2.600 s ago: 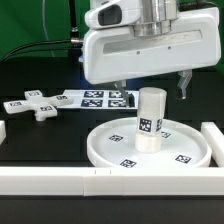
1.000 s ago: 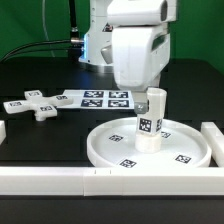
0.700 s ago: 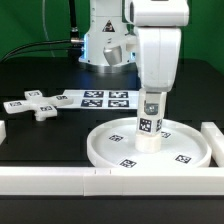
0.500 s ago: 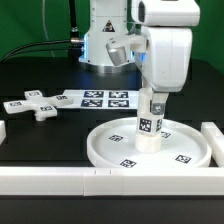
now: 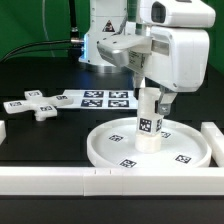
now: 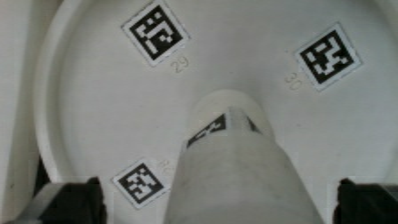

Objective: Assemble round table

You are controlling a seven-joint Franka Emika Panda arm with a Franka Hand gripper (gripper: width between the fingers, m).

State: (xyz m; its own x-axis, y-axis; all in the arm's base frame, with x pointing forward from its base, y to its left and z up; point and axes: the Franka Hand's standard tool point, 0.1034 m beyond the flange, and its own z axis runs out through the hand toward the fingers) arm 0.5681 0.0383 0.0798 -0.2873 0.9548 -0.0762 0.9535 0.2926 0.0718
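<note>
Gripper (image 6: 224, 197) open wide, straddling upright cylinder (image 5: 148, 126) at centre of disc (image 5: 192, 150), near table (image 5: 45, 135) front edge.

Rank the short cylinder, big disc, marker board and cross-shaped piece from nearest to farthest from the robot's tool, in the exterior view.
1. Short cylinder: upright, its top at the tool.
2. Big disc: directly beneath, carrying the cylinder.
3. Marker board: lying flat, toward the exterior view's left.
4. Cross-shaped piece: farthest, further left still.
</note>
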